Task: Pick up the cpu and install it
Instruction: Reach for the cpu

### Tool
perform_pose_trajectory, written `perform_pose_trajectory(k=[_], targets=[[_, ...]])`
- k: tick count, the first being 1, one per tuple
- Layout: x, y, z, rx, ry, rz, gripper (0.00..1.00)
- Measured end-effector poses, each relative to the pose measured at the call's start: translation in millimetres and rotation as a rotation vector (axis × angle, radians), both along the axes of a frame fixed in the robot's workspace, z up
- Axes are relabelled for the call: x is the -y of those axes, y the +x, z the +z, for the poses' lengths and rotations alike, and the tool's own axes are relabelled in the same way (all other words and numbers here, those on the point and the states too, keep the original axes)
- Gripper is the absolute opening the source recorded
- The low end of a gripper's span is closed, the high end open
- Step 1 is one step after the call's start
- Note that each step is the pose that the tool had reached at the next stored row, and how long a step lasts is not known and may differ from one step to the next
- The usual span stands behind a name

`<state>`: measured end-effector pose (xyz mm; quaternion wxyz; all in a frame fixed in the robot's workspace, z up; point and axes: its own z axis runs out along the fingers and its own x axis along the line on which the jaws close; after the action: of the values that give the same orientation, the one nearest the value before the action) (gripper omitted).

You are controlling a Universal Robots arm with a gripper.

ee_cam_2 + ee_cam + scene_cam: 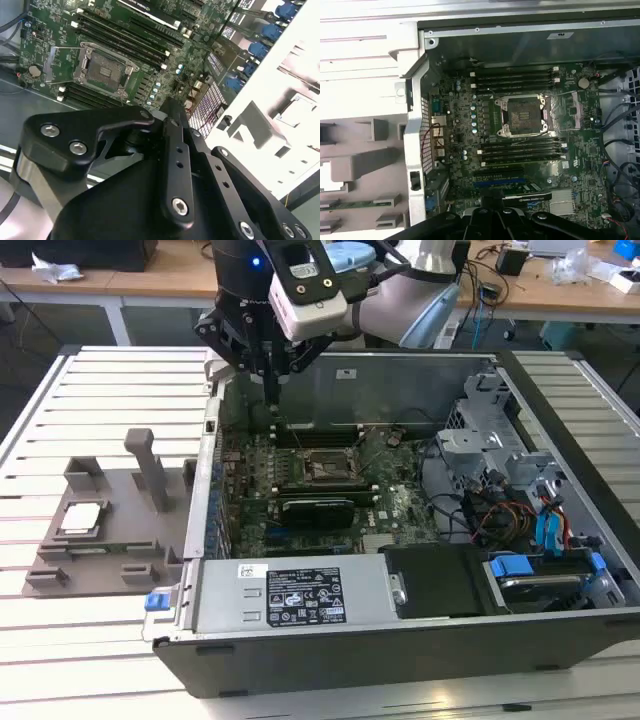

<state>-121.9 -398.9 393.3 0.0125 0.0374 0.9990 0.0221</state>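
Note:
The cpu (82, 518), a small silver-topped square, lies flat on the grey fixture plate (120, 545) at the exterior view's left, outside the computer case. My gripper (272, 392) hangs above the back left corner of the open case, well apart from the cpu, and its fingers meet in a narrow tip with nothing between them. On the green motherboard the dark socket frame (322, 465) stands open and holds no chip. Both wrist views look down on this socket (102, 70) (522, 116), with the black gripper (169, 107) body (495, 215) in the foreground.
The case's metal walls (330, 600) surround the board. Memory slots (520, 150), a graphics card (315, 508) and cables (490, 520) crowd around the socket. An upright post (150, 470) rises from the fixture plate. All of this rests on a slatted white table (60, 400).

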Motion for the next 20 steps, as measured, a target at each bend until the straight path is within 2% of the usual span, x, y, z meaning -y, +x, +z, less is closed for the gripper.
perform_pose_trajectory(k=[2,3,13,17,20], targets=[[0.0,-4.1,0.0,0.0000,-0.0001,0.000,0.10],[0.0,-10.4,0.0,0.0000,0.0000,0.000,0.10],[0.0,-35.9,-0.1,0.0001,0.0001,0.000,0.10],[0.0,-54.3,-0.2,0.0002,0.0000,0.000,0.10],[0.0,-64.0,-0.2,0.0001,0.0000,0.000,0.10]])
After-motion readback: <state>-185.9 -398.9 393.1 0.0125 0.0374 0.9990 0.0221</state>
